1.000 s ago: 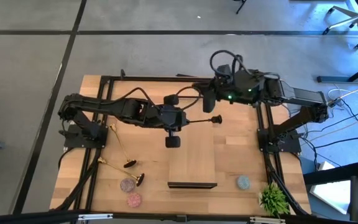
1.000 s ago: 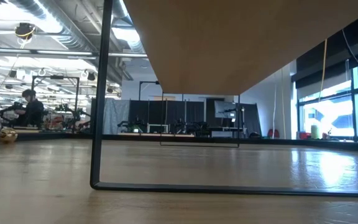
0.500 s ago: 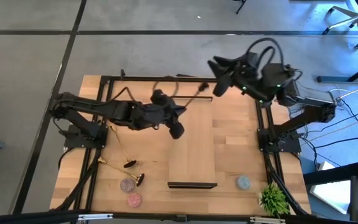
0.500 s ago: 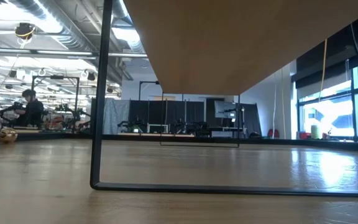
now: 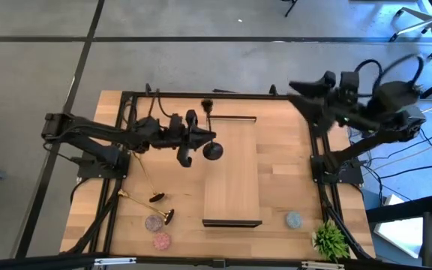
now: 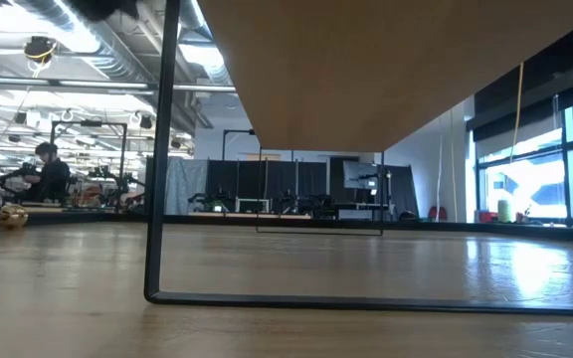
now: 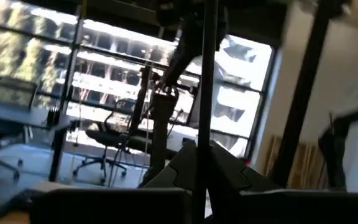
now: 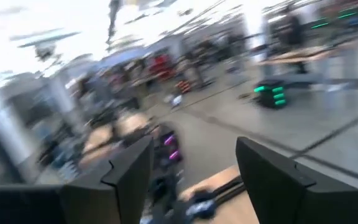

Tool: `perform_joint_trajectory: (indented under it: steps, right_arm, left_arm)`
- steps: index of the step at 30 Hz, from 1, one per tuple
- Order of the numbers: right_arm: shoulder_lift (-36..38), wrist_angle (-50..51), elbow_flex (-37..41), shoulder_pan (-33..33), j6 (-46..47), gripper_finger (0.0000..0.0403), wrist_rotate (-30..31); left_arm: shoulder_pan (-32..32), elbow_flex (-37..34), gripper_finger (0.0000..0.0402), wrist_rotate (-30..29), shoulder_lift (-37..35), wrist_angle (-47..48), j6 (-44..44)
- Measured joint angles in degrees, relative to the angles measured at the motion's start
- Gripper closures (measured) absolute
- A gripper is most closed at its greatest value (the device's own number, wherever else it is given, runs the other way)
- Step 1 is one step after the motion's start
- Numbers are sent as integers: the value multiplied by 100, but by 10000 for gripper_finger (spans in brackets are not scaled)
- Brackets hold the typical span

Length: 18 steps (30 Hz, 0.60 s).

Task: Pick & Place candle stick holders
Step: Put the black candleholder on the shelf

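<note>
The left fingers (image 5: 198, 138) are closed on one black candle holder (image 5: 213, 151) above the counter (image 5: 276, 172). The right fingers (image 8: 129, 174) are open, empty. Two gold holders (image 5: 157, 197) and three round ones (image 5: 153, 223) sit near the counter's front.

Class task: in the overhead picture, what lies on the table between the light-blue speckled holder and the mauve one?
In the high view, between the light-blue holder and the mauve holder lies the raised wooden board's near end; a gold holder's base sits beside the mauve one.

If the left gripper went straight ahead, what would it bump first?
Probably nothing lying on the table. The left gripper, holding the black candle holder, points across the table toward the raised wooden board. It would pass above; by how much is unclear.
</note>
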State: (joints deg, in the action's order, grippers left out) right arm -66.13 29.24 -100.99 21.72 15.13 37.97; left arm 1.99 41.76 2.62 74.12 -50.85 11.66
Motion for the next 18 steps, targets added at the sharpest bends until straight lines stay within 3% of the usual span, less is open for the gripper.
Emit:
perform_joint_trajectory:
  steps: [4, 9, 13, 18]
  right_arm:
    - [18, 586, 0, 242, 59, 169, -1040]
    - [-132, 1730, 0, 681, 876, 169, -881]
    - [-333, 2472, 2, 1339, 1439, 168, 61]
    - [-742, 2803, 2, 2336, 1802, 168, 2212]
  left_arm:
    - [288, -157, 389, 908, 89, 305, -627]
    - [345, -146, 388, 1397, 378, 96, -692]
    - [252, -146, 388, 1438, 699, -196, -678]
    - [-20, -146, 388, 1209, 1135, -846, -498]
